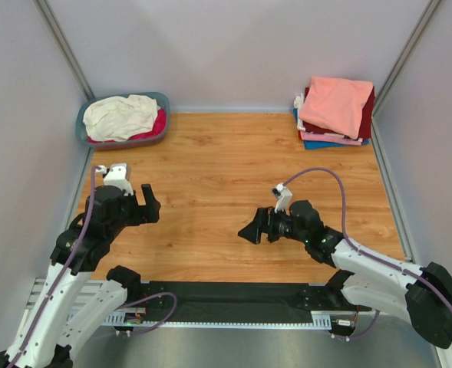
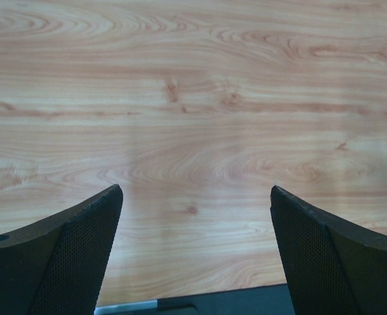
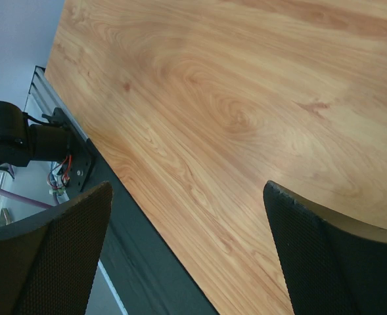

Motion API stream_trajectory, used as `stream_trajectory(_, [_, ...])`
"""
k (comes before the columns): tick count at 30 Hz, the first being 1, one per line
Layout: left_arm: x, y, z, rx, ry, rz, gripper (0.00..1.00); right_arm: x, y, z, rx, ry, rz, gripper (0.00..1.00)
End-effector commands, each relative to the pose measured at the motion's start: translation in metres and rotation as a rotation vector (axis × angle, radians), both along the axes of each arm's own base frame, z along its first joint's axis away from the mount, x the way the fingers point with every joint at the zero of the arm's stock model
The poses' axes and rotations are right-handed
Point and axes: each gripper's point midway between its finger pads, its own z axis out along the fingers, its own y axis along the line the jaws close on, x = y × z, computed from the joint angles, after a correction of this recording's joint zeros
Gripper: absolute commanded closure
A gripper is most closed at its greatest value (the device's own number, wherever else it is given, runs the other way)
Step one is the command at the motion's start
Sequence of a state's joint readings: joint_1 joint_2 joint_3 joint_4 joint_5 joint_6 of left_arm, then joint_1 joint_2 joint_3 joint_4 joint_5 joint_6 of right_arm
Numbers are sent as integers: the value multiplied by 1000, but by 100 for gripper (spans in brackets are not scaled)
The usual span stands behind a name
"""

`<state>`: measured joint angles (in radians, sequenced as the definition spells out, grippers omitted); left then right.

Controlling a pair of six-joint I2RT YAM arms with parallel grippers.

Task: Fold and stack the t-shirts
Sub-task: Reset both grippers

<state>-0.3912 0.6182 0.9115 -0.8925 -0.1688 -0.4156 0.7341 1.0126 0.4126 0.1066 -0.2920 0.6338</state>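
A stack of folded t-shirts stands at the far right corner, with the salmon-pink t-shirt (image 1: 334, 103) on top, a dark red one (image 1: 367, 106) under it, then pink (image 1: 329, 140) and blue (image 1: 364, 142) layers. A cream-white t-shirt (image 1: 120, 116) and a magenta one (image 1: 156, 124) lie crumpled in the basket (image 1: 159, 98) at the far left. My left gripper (image 1: 150, 203) is open and empty over the bare table, its fingers (image 2: 81, 256) wide apart. My right gripper (image 1: 252, 232) is open and empty near the front middle, its fingers (image 3: 324, 256) spread.
The wooden table (image 1: 226, 176) lies between grey walls on three sides. A black strip (image 1: 226, 293) runs along the front edge between the arm bases. The left arm's base (image 3: 9, 134) shows in the right wrist view.
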Motion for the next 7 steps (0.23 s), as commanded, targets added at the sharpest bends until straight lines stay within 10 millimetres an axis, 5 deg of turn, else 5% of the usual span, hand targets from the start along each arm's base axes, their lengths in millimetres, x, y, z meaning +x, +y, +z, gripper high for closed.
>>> stream_trajectory(1, [7,10,15,15,-110,39,0,10,4,28,175,-122,-56,2])
stream_trajectory(7, [1,14,28,-16,-231,38,0,0,-7,8,210,-137,-76,2])
